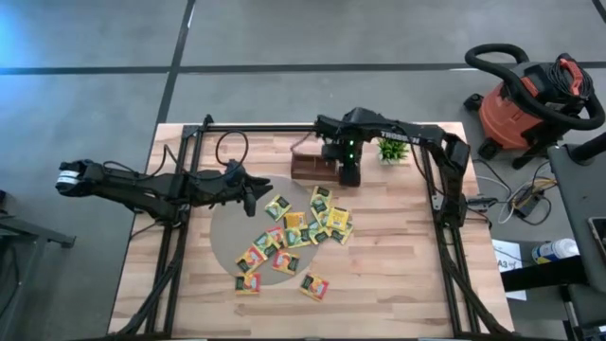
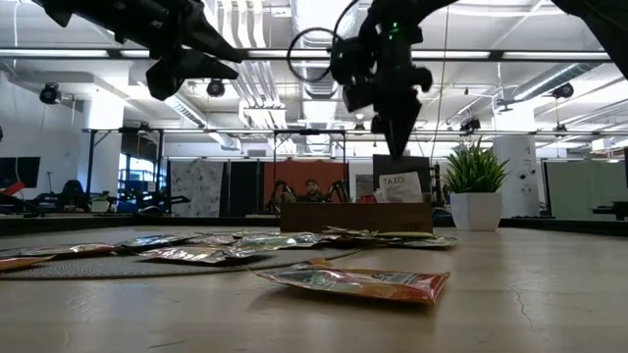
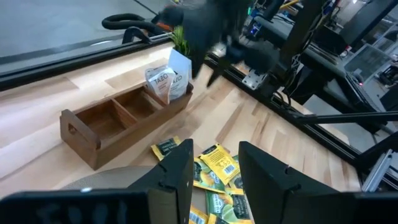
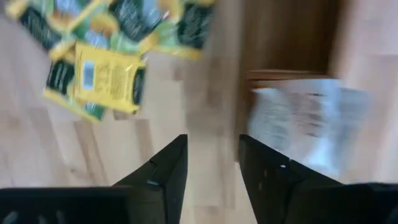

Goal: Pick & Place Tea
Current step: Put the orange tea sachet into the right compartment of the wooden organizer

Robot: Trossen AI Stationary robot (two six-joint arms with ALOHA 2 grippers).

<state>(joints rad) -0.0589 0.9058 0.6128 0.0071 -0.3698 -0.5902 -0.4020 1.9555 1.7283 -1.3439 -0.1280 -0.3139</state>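
Over the wooden tray [image 1: 313, 169]: right gripper [image 1: 347, 176] hovering, fingers parted, grasping nothing.
White sachets [image 3: 168, 79] standing in its end compartment; left gripper [image 1: 250, 194] waiting, fingers parted, empty.

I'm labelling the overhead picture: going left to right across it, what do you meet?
Left tool → pile of tea sachets → wooden tray → right tool → potted plant → red shop vacuum.
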